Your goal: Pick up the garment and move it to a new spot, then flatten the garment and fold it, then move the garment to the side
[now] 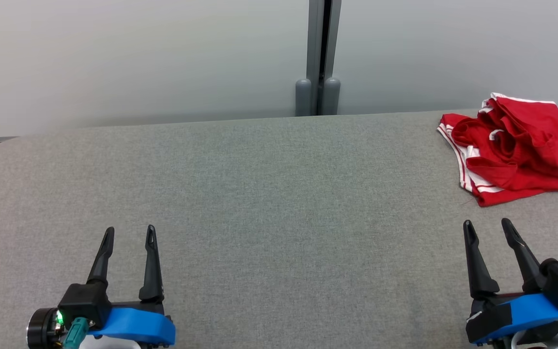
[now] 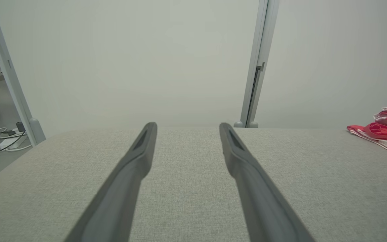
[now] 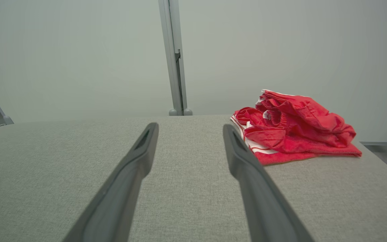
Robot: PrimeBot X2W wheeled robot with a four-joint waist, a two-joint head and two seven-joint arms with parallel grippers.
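Observation:
The garment (image 1: pixel 519 148) is a crumpled red heap with white stripes, lying at the far right of the grey fabric table (image 1: pixel 259 194). It appears at the right edge in the left wrist view as the garment (image 2: pixel 386 129), and just beyond my right fingers as the garment (image 3: pixel 294 126). My right gripper (image 1: pixel 488 229) stands open at the lower right, a short way nearer than the heap, nothing between its fingers. My left gripper (image 1: pixel 130 233) stands open at the lower left, far from the cloth. Its fingers (image 2: pixel 136 158) hover over bare table.
A pale frosted wall with a grey vertical post (image 1: pixel 318 58) runs behind the table. In the left wrist view, cables and a power strip (image 2: pixel 2 139) lie on the floor past the table's left end.

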